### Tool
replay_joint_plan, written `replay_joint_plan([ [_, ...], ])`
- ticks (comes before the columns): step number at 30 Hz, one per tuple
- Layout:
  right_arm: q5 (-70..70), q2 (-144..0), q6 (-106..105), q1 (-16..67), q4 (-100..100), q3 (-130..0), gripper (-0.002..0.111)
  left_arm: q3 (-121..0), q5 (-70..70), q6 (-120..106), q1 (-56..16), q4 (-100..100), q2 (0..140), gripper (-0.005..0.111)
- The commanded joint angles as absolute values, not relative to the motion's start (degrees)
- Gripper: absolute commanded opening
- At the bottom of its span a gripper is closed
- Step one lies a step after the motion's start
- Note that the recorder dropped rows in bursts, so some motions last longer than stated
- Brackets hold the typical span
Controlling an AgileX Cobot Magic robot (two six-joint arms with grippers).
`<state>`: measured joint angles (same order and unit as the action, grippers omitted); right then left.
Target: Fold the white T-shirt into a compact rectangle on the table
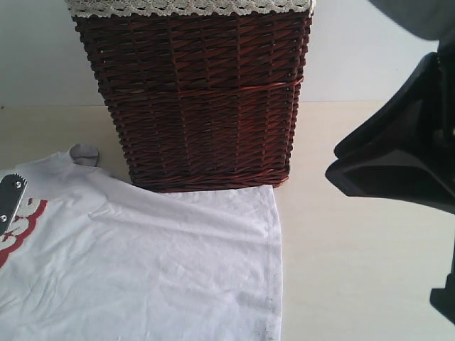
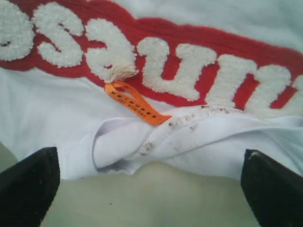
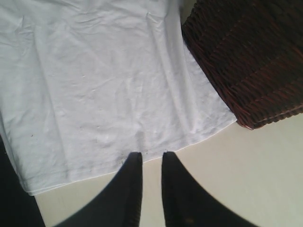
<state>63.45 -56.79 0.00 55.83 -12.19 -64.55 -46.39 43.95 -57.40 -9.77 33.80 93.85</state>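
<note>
The white T-shirt (image 1: 156, 263) lies flat on the table (image 1: 355, 270) in front of the basket, its red patch (image 1: 25, 224) at the far left. In the left wrist view the red patch with fuzzy white letters (image 2: 156, 52), the orange tag (image 2: 135, 104) and the folded collar edge (image 2: 156, 142) fill the frame. My left gripper (image 2: 149, 156) is open wide just over that collar edge and holds nothing; one metal finger (image 1: 11, 199) shows at the left edge. My right gripper (image 3: 151, 156) hovers at the shirt's hem (image 3: 199, 137), its jaws a narrow gap apart with bare table between them.
A tall brown wicker basket (image 1: 202, 99) with a white lace liner (image 1: 185, 7) stands right behind the shirt, touching its far edge. The black right arm (image 1: 402, 156) looms large at the right. Bare table lies between the shirt's right hem and that arm.
</note>
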Motion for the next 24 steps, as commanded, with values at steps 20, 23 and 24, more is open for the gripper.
replay_joint_plan([
  [20, 63.49, -56.91, 0.00, 55.67, -11.02, -64.41, 0.017, -46.86, 32.07, -79.33, 8.68, 13.54, 102.12, 0.105],
  [23, 63.49, -56.91, -0.43, 55.67, -11.16, -64.41, 0.017, -49.09, 32.07, -76.49, 11.25, 16.42, 104.97, 0.105],
  [24, 63.49, -56.91, -0.43, 55.67, -11.16, -64.41, 0.017, -49.89, 32.07, -76.40, 11.94, 16.42, 105.51, 0.105],
])
